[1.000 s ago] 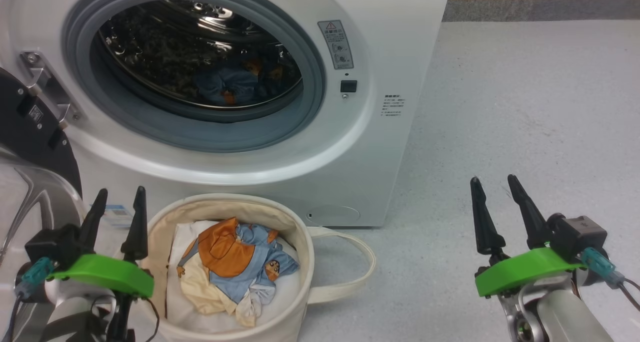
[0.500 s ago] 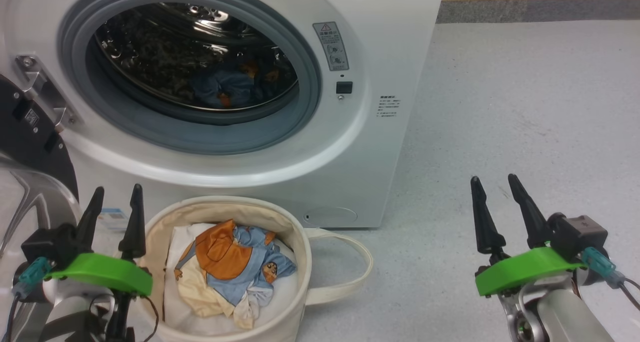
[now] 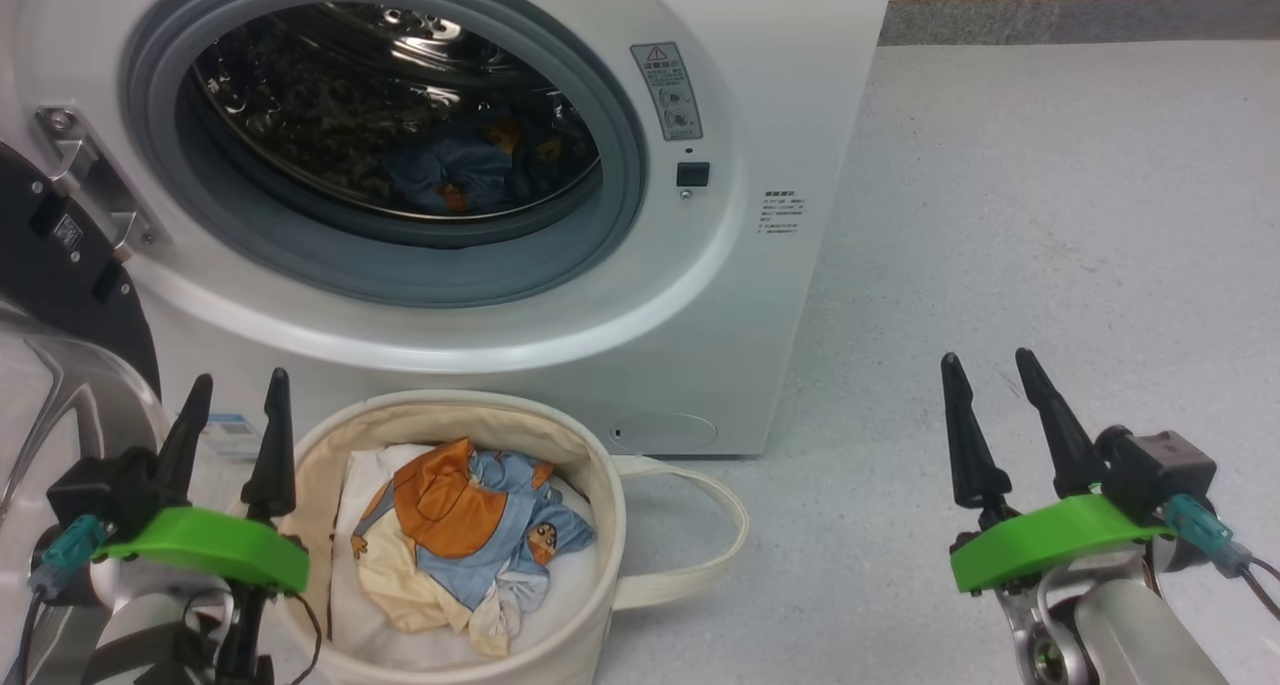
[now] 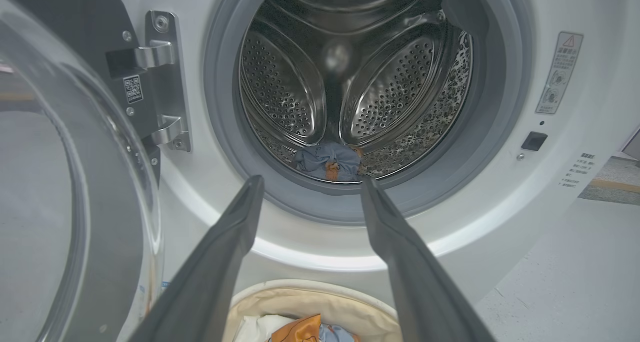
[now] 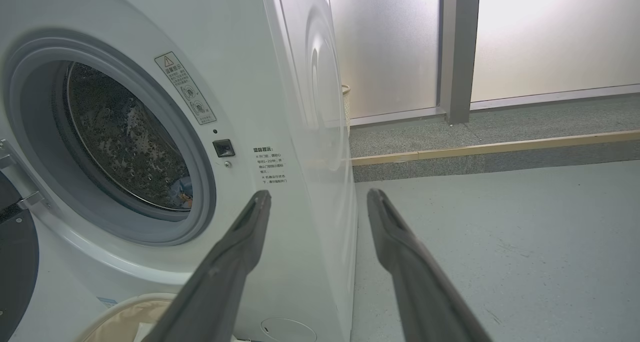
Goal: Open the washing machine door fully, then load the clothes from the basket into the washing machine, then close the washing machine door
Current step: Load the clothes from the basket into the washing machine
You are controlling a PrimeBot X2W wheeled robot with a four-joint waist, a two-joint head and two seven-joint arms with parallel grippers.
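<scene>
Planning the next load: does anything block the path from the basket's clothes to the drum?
Nothing visible does. The clothes lie uncovered in the basket, the washing machine door is swung aside at left, and the drum stands open.

The white washing machine [image 3: 780, 115] fills the upper left of the frame, its door [image 3: 60, 265] swung out at the left edge and a blue cloth [image 3: 450, 170] in the drum [image 3: 330, 115], while low down the basket [image 3: 600, 465] of clothes [image 3: 470, 525] sits beside the left gripper [image 3: 242, 378], and the right gripper [image 3: 986, 357] is at the lower right, both with jaws apart.
</scene>
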